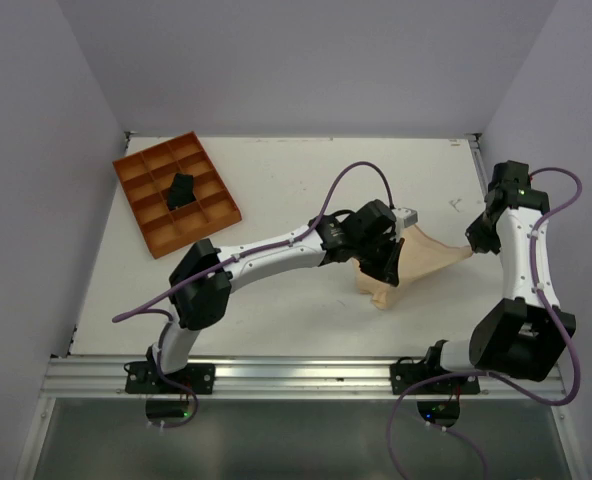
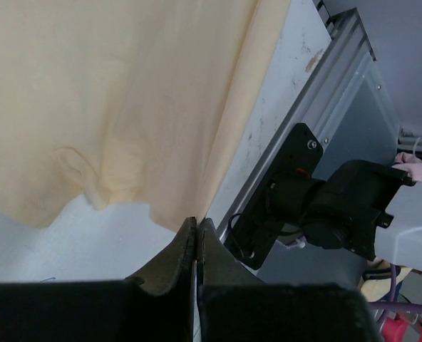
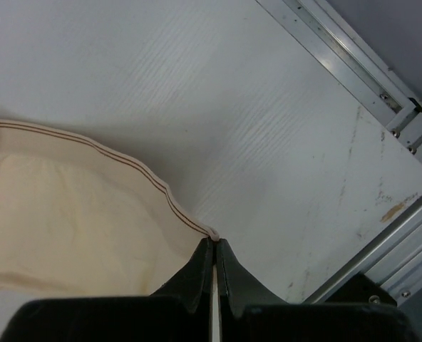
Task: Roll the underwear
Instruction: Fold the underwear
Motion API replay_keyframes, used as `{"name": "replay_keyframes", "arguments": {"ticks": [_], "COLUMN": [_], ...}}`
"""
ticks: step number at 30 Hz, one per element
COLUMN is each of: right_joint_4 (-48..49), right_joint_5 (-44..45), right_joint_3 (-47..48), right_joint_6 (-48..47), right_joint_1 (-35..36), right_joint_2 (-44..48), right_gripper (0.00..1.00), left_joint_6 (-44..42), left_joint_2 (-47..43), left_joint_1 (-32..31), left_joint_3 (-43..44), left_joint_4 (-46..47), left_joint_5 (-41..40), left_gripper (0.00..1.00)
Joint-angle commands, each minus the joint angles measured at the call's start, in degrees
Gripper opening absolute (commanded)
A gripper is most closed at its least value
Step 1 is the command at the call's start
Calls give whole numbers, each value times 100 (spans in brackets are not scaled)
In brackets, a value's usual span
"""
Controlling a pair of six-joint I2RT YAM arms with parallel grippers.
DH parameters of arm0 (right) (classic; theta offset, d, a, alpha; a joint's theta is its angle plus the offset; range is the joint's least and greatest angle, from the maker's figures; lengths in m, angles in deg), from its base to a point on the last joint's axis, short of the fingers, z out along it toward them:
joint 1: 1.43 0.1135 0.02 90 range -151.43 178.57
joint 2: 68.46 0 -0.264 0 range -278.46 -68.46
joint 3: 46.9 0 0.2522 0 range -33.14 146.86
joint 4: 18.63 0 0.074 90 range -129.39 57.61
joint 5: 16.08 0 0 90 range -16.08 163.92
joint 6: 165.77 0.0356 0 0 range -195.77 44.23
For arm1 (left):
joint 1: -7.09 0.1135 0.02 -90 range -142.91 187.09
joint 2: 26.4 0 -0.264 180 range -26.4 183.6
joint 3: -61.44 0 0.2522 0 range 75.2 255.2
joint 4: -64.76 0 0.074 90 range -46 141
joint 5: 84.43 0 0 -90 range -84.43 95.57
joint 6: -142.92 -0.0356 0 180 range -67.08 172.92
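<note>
From above we see a white table [image 1: 276,180] w/ two robot arms bolted at its near edge. The left arm [image 1: 266,250] reaches across toward the centre-right. The right arm [image 1: 524,250] bends up along the right side.

At the far left sits an orange tray [image 1: 134,212] divided into compartments.

The underwear [image 1: 426,262], pale peach, is on the right half of the table, pulled out btwn the two grippers and well apart from the tray.

The left gripper [image 1: 390,270] has its jaws closed, pinching the near edge of the fabric. Its wrist view shows the cloth fanning away from the tips. The right gripper [image 1: 473,242] is likewise clamped tight on a corner of the striped hem. Its wrist view shows the hem running off to the left.

Smallest item: a black bundle [image 1: 181,190] in one of the tray's middle compartments.

Progress, as we judge it: early. The cloth is gripped at two points and spread w/ a few creases. No fold or coil shows anywhere, so all the rolling is left to do.
</note>
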Motion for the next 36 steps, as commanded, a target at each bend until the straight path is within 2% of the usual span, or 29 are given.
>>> {"name": "replay_keyframes", "arguments": {"ticks": [1,4,5,7,10,12,17,21,25,31,36], "right_joint_4": [-101,161,475,532,5,170,565,882,689,1085,672], "right_joint_5": [710,351,132,129,648,299,69,-300,-362,-899,-1047], "right_joint_3": [77,16,16,243,1375,1440,1677,1975,2449,2582,3232], "right_joint_6": [88,247,264,264,457,720,932,730,546,-60,-412], "right_joint_1": [-45,-10,69,332,1209,1300,1361,1361,1362,1353,1274], "right_joint_2": [565,557,513,-3,-962,-1209,-2167,-2896,-3469,-3812,-4032], "right_gripper": [0,0,0,0,0,0,0,0,0,0,0], "left_joint_6": [289,19,-53,-193,-500,-694,-1151,-1319,-1293,-1161,-1152], "left_joint_2": [-415,-363,-354,-293,-65,154,1077,1675,2010,1870,1703], "left_joint_1": [-293,-144,83,391,1033,1350,1938,2203,2300,2291,2291], "left_joint_3": [-26,228,255,168,202,342,1001,1441,1486,1046,1029], "left_joint_4": [122,-237,-343,-405,-379,-423,-520,-467,-256,262,368], "left_joint_5": [329,268,285,355,444,373,548,882,1242,1331,1225], "left_gripper": [0,0,0,0,0,0,0,0,0,0,0]}}
